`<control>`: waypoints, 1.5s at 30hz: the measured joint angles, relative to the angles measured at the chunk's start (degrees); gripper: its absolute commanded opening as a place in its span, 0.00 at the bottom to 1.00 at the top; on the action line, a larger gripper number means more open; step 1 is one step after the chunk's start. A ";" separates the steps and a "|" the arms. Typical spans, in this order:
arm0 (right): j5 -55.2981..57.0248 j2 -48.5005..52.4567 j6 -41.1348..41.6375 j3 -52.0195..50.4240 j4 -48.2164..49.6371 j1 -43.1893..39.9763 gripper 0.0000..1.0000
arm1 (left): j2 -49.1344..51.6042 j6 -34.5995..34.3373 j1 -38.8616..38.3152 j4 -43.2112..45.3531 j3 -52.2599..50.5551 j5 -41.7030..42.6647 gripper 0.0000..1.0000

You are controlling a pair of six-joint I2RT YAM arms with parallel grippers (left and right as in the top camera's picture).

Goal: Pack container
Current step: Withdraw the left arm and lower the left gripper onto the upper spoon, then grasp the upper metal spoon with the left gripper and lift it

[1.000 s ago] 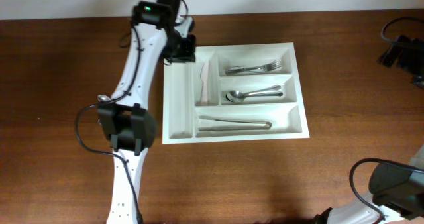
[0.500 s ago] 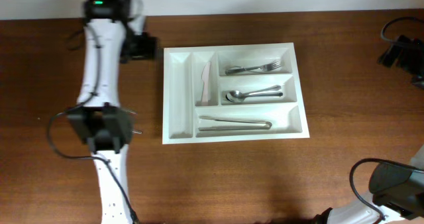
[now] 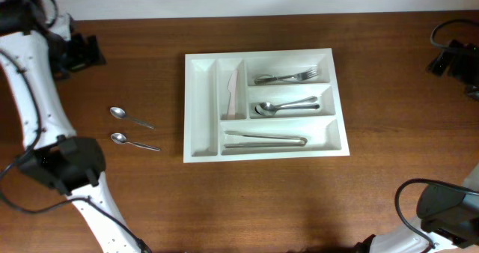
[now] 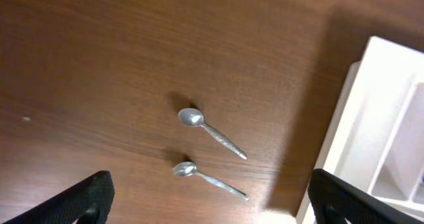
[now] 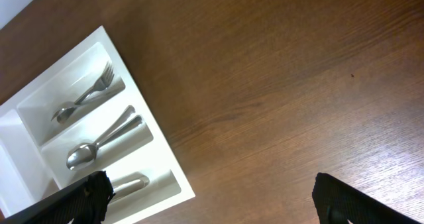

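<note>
Your left end effector (image 3: 81, 51) and right end effector (image 3: 449, 58) hung spread and empty at the far corners, while the container (image 3: 200, 144) sat in the middle of the worktop (image 3: 299, 208) with four compartments stocked, so seemingly only the far spoon (image 3: 129, 117) and near spoon (image 3: 133, 141) lying left of it remained.

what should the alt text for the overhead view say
A white five-compartment cutlery tray sits mid-table on dark wood, holding forks, spoons and a long silver utensil; its leftmost compartment is empty. A small spoon and a second small spoon lie loose left of the tray, near the robot's left arm.
</note>
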 measured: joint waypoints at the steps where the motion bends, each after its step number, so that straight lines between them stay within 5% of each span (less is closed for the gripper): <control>1: 0.00 0.00 -0.02 0.00 0.00 0.00 0.99 | -0.66 0.90 0.46 0.02 -0.11 0.31 0.97; 13: 0.00 0.00 -0.02 0.00 -0.02 0.00 0.99 | -2.23 20.09 8.87 13.94 -26.16 22.05 0.97; 32: 0.00 0.00 0.00 0.00 0.00 0.00 0.99 | -2.10 23.63 10.29 34.32 -53.05 27.58 0.89; 40: -0.11 0.00 -0.02 0.00 -0.02 0.00 0.99 | -2.08 23.65 9.88 39.19 -56.28 27.74 0.61; 45: -0.46 0.00 0.00 0.00 -0.02 0.00 0.99 | -2.01 23.85 9.88 40.68 -57.29 27.71 0.57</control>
